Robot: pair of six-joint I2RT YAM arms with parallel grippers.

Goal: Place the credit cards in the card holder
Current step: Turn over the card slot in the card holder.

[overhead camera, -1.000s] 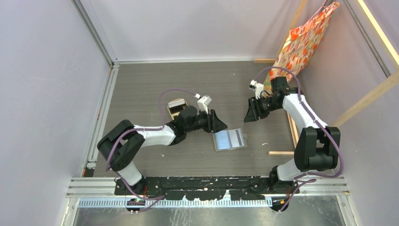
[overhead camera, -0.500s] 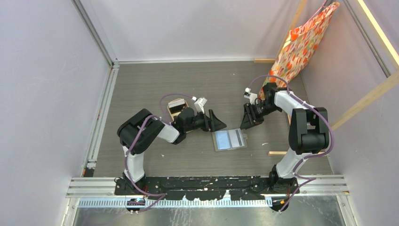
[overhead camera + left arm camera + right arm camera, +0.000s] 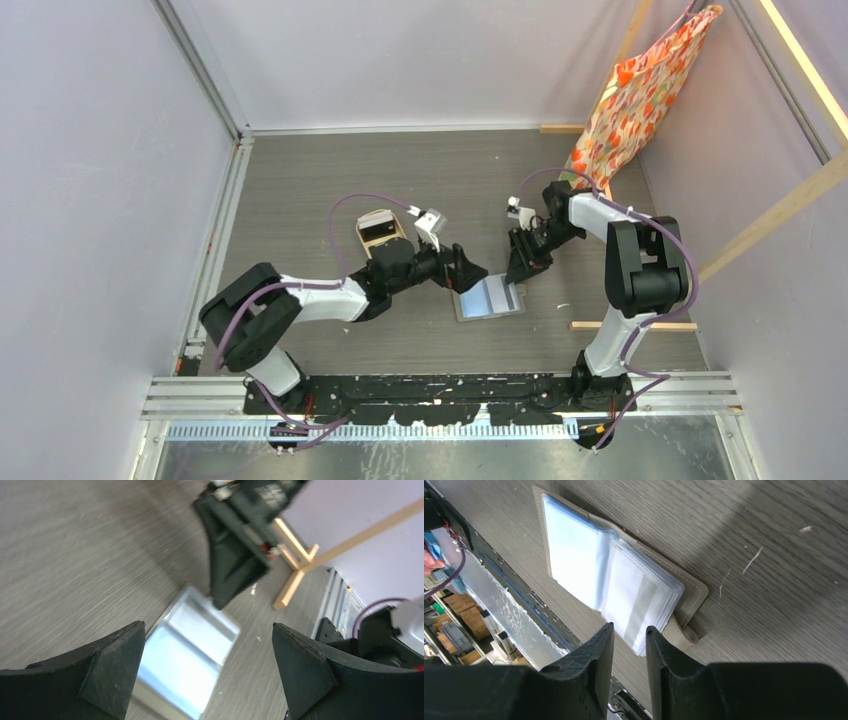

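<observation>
The card holder [image 3: 489,298] lies open and flat on the table, its pale bluish sleeves [image 3: 599,575] facing up and its snap tab [image 3: 684,632] at the right edge. My left gripper [image 3: 472,277] hangs over its left edge, open wide, and the holder [image 3: 185,660] shows between its fingertips [image 3: 120,650]. My right gripper [image 3: 517,272] is just above the holder's far right corner. Its jaws [image 3: 629,627] stand a narrow gap apart with nothing in it. I cannot make out the credit cards as separate things; something dark lies in the tan tray [image 3: 378,231].
A patterned orange bag [image 3: 640,90] hangs on a wooden frame [image 3: 790,200] at the back right. A wooden bar [image 3: 598,325] lies on the table right of the holder. The enclosure walls stand close on both sides.
My left gripper has opened wide, still over the holder's left edge. My right gripper has moved left and down to the holder's far corner, its jaws narrowing a little.
</observation>
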